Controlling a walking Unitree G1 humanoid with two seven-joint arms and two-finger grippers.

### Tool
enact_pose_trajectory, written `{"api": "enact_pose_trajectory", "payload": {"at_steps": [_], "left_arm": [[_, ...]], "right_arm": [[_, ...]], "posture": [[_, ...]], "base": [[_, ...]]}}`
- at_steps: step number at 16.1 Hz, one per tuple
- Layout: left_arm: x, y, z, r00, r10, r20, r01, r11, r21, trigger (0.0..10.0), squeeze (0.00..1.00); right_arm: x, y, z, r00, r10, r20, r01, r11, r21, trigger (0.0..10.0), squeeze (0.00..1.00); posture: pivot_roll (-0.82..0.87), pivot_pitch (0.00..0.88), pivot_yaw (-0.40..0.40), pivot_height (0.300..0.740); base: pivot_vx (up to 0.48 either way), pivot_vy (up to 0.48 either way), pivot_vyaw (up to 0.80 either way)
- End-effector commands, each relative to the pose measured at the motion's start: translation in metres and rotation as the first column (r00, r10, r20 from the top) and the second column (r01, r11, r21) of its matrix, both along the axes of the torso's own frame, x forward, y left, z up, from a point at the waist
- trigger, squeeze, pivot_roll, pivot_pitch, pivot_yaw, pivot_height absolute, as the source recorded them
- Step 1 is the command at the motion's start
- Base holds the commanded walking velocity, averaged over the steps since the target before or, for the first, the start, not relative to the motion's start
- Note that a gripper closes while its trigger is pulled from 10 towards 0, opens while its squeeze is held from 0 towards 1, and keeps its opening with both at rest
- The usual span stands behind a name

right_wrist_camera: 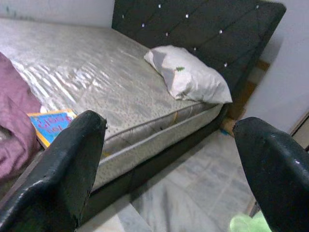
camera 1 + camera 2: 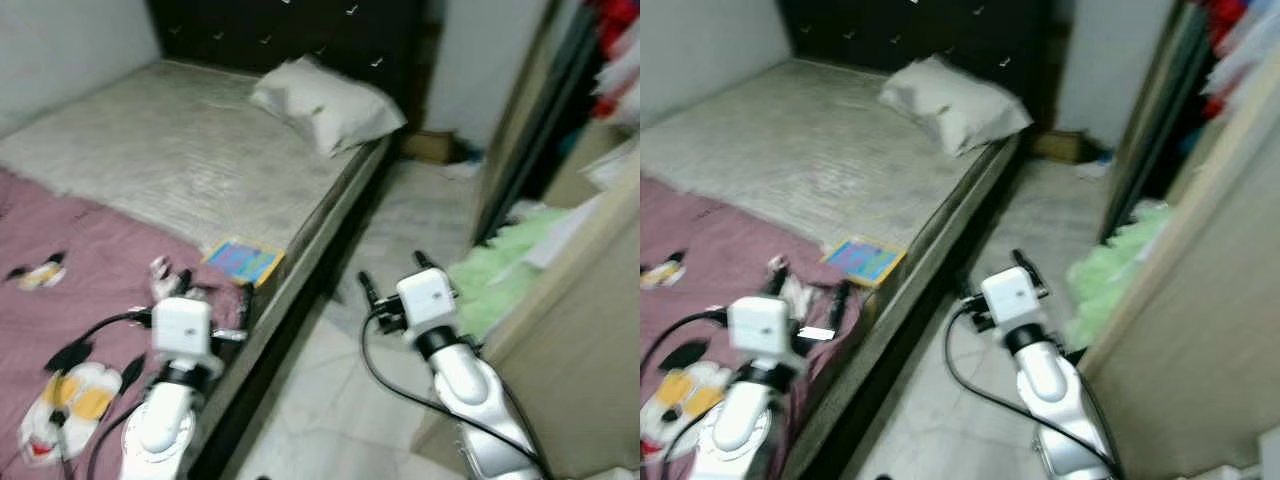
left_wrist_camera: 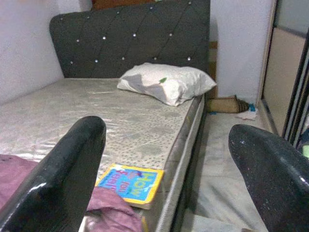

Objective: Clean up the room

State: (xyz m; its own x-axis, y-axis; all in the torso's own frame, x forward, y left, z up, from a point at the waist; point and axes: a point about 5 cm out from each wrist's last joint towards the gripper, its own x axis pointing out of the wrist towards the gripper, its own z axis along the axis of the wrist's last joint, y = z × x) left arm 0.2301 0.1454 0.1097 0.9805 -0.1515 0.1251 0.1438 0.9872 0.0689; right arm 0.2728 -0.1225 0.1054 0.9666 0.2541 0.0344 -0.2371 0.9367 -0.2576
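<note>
A bed with a bare grey mattress (image 2: 180, 150) and a dark studded headboard (image 3: 135, 38) stands on my left. A white pillow (image 2: 325, 100) lies at its head. A crumpled purple blanket (image 2: 70, 290) covers the near end. Beside the blanket, at the mattress edge, lies a colourful book (image 2: 243, 260). My left gripper (image 2: 205, 285) hovers open over the blanket's edge, just short of the book (image 3: 130, 182). My right gripper (image 2: 393, 272) hangs open and empty over the floor beside the bed. A light green cloth (image 2: 500, 275) lies heaped at the wardrobe opening on the right.
A narrow strip of pale tiled floor (image 2: 400, 230) runs between the bed and a wardrobe (image 2: 580, 330) on the right. A brown box (image 2: 430, 145) and a white scrap (image 3: 248, 114) sit on the floor near the headboard. Clothes (image 2: 615, 50) hang inside the wardrobe.
</note>
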Motion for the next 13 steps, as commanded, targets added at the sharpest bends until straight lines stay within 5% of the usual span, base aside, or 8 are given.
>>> {"api": "enact_pose_trajectory", "payload": {"at_steps": [1, 3, 6, 13], "left_arm": [[0.0003, 0.0086, 0.0, 0.999, 0.044, -0.012, -0.044, 0.999, -0.023, 10.0, 0.0], [0.002, 0.017, -0.0009, 0.994, 0.101, -0.035, -0.104, 0.99, -0.093, 10.0, 0.0], [0.0026, 0.0155, 0.0008, 0.995, 0.093, -0.027, -0.095, 0.991, -0.097, 10.0, 0.0], [0.0043, 0.0142, 0.001, 0.996, 0.08, -0.033, -0.082, 0.991, -0.102, 10.0, 0.0]], "right_arm": [[0.0021, -0.0004, -0.0017, 0.999, -0.032, -0.043, 0.036, 0.997, 0.075, 10.0, 0.0], [0.007, -0.0059, -0.0072, 0.983, -0.094, -0.16, 0.133, 0.958, 0.252, 10.0, 0.0], [0.0103, -0.0073, -0.0075, 0.978, -0.092, -0.187, 0.146, 0.943, 0.299, 10.0, 0.0], [0.0084, -0.0034, -0.0071, 0.979, -0.073, -0.188, 0.125, 0.952, 0.28, 10.0, 0.0]], "posture": [[-0.01, 0.064, -0.041, 0.74], [-0.01, 0.065, -0.04, 0.74], [-0.01, 0.064, -0.04, 0.74], [-0.01, 0.062, -0.039, 0.74]], "base": [[0.0, 0.0, 0.45], [0.0, 0.0, 0.0], [0.0, 0.0, 0.0], [0.0, 0.0, 0.77]]}}
